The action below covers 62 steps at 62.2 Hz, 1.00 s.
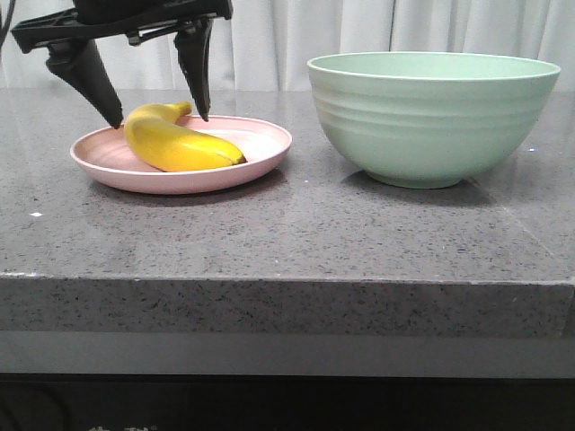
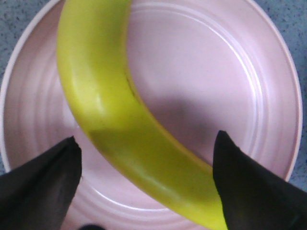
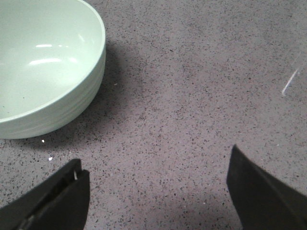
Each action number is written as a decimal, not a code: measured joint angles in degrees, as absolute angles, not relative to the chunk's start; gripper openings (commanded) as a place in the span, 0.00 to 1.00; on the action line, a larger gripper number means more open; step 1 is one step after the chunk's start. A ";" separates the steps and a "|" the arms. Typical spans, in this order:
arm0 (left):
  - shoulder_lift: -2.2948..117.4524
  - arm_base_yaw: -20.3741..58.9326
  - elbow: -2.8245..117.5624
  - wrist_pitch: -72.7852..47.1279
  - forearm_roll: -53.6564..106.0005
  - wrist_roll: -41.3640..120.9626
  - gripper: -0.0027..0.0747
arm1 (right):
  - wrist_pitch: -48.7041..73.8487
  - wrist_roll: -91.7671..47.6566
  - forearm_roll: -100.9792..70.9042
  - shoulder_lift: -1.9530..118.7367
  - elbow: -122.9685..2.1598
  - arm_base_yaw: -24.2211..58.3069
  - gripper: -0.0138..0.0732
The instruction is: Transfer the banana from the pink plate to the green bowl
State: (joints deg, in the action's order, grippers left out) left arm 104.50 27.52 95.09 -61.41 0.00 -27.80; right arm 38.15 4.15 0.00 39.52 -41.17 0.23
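Note:
The yellow banana [image 1: 175, 142] lies on the pink plate [image 1: 260, 154] at the left of the counter. My left gripper [image 1: 160, 118] is open, its two black fingers down on either side of the banana's stem end, above the plate's back. In the left wrist view the banana [image 2: 110, 120] runs between the open fingers over the plate [image 2: 206, 81]. The green bowl [image 1: 431, 117] stands empty at the right. My right gripper [image 3: 156, 167] is open and empty over bare counter next to the bowl [image 3: 43, 72]; it does not show in the front view.
The grey speckled counter [image 1: 296, 224] has its front edge close to the camera. A white curtain hangs behind the counter.

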 measured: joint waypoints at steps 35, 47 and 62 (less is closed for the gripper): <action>109.88 27.52 97.31 -60.98 -5.41 -28.73 0.74 | 38.15 4.15 0.00 39.52 -41.17 0.23 0.85; 111.16 27.52 97.31 -59.96 -5.50 -28.82 0.67 | 38.15 4.15 0.00 39.52 -41.17 0.23 0.85; 111.27 27.52 97.31 -59.11 -5.14 -28.82 0.35 | 38.15 4.15 0.00 39.52 -41.17 0.23 0.85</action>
State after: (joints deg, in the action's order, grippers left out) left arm 111.27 27.52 97.31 -59.11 -5.14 -28.82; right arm 38.15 4.15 0.00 39.52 -41.17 0.23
